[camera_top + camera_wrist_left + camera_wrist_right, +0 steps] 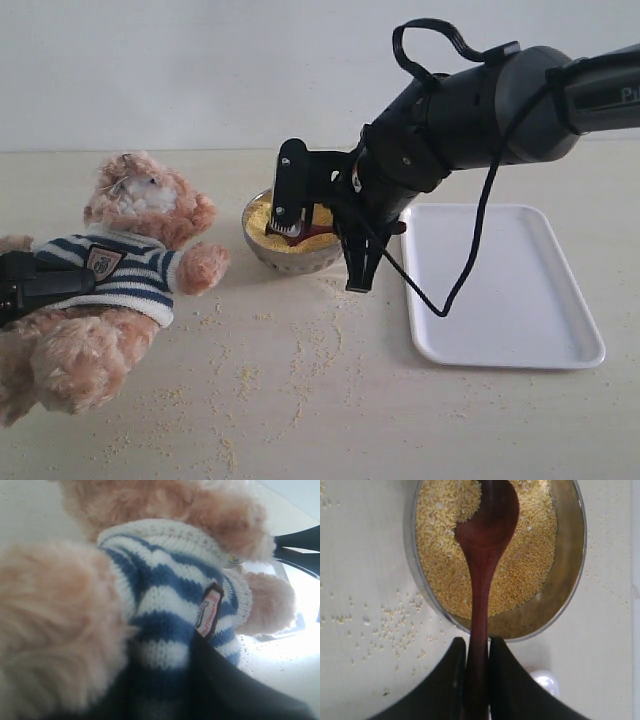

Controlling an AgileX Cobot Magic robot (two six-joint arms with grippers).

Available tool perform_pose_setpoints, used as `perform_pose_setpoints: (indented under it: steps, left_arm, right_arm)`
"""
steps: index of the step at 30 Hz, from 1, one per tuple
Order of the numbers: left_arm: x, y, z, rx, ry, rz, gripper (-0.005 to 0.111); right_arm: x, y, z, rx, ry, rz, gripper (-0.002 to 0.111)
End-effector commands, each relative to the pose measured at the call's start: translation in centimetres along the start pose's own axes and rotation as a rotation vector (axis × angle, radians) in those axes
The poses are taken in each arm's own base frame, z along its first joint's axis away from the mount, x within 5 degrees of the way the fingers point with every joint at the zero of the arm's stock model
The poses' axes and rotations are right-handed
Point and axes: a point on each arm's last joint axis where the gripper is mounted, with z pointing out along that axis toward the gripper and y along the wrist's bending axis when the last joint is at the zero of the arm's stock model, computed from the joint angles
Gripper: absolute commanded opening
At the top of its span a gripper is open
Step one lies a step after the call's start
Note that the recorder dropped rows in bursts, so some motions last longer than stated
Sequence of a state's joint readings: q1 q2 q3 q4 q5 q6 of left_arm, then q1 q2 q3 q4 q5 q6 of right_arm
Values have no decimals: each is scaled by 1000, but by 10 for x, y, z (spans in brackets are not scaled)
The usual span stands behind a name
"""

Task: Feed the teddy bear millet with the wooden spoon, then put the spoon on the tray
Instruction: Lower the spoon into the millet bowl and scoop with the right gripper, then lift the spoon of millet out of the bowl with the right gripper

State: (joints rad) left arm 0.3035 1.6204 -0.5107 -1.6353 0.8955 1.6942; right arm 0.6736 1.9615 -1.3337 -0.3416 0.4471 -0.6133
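The teddy bear [130,250] lies propped at the table's left, its striped shirt [165,580] filling the left wrist view. My left gripper [45,280] [170,680] is shut on the bear's torso. A metal bowl [290,260] [570,580] of millet [258,215] [520,565] stands at the centre. Over its right side my right gripper [360,275] [476,642] is shut on the wooden spoon's handle. The wooden spoon [485,545] reaches out over the bowl, its oval end resting on the millet. The white tray [500,285] lies to the right of the bowl.
Loose millet grains [300,360] [395,625] are scattered over the pale table in front of the bowl and the bear. The right arm's black cable [460,270] hangs over the tray's left part. A pale wall runs behind the table.
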Motion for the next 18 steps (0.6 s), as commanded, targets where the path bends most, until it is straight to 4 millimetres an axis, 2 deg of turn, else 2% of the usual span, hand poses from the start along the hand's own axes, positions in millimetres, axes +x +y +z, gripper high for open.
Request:
perform_pose_setpoints:
  steps: [1,6,12,18]
  left_arm:
    - [-1,-3,-1,18,-10,10,5]
    - [-1,-3,-1,18,-7,12,5]
    - [-1,-3,-1,18,-6,13,5]
    - [-1,-3,-1,18,-6,13,5]
  right_arm:
    - [-1,-3,-4,-3,-25,45,0]
    - [-1,-2,-4,-12,-27,65,0]
    - [19,-17,-3,-16,-20,231,0]
    - [21,-23,-13,-38,-73,289,0]
